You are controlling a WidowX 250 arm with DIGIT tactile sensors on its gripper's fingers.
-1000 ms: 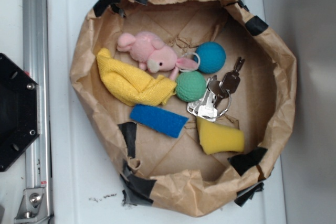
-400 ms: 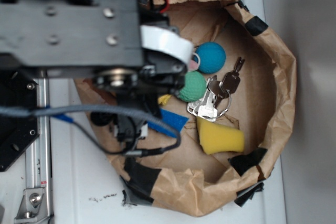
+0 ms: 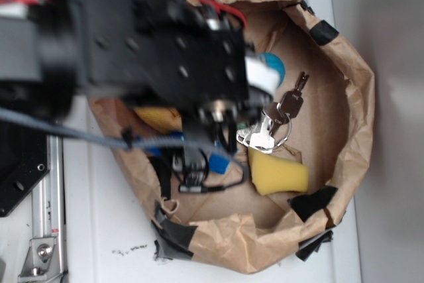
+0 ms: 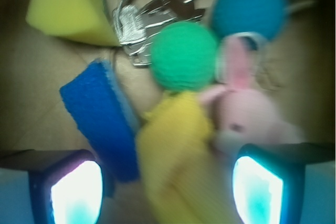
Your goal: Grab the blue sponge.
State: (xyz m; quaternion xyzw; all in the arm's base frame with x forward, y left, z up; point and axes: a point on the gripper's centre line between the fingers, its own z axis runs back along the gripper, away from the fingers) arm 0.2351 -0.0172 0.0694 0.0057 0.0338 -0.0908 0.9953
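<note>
From the exterior view, my black arm [image 3: 152, 51] fills the upper left and hangs over the left half of the crumpled brown paper bag nest [image 3: 354, 97], whose rolled rim is patched with black tape. The nest sits on the white table [image 3: 99, 230], with a metal rail along the left edge. Right of the keys and the yellow wedge, the nest is open floor, clear up to the raised paper wall. Inside I see a bunch of silver keys [image 3: 271, 124], a yellow foam sponge wedge [image 3: 278, 173] just below them, a sliver of the round teal-blue ball [image 3: 275, 67] and a bit of yellow cloth [image 3: 159, 117]. Only a small piece of the flat royal-blue foam sponge [image 3: 218, 162] shows, under my arm and left of the yellow wedge. My tool is hidden here.

In the wrist view, my tool [image 4: 168, 187] stands wide apart, holding nothing: the two fingers [image 4: 71, 187] glow at the bottom corners. The blue sponge [image 4: 100, 124] lies at centre left, its long axis running from upper left down to lower right, its near end beside my left-hand finger. The yellow cloth [image 4: 178, 156] lies between the fingers, touching the sponge's right edge. Beyond are a green round ball [image 4: 184, 56], the teal ball [image 4: 249, 6], a pink plush bunny [image 4: 247, 114], the keys [image 4: 142, 19] and the yellow wedge [image 4: 68, 6].
</note>
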